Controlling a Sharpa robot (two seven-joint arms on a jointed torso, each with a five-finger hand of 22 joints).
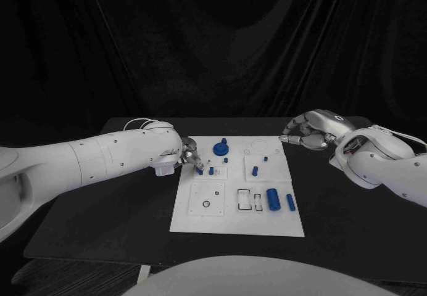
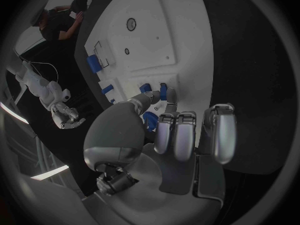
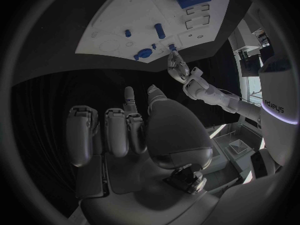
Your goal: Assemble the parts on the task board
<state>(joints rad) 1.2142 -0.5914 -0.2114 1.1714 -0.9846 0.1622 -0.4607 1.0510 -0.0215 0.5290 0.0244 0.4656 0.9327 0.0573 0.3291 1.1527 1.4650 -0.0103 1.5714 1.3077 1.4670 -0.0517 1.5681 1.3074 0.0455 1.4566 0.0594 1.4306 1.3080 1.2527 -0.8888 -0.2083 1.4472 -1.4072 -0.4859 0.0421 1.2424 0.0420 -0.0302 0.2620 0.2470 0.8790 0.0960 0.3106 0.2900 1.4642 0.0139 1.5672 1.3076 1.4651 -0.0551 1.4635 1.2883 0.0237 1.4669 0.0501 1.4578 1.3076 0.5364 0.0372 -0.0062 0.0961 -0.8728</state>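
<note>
The silver fingers of the left hand are brought together on a small blue peg standing upright in the task board, near its left edge. The right hand is held off the board's far right corner, its metal fingers curled inward around nothing. The flat white rectangular board lies lengthwise away from the robot on the matte black table; a smooth blue cylinder lies along that axis.

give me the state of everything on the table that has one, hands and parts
left hand: at the task board's left edge, fingertips touching a small blue part, grip unclear
right hand: raised off the board's far right corner, fingers curled, holding nothing
task board: flat on the table
blue cylinder: lying on its side
round blue part: seated on the board
</note>
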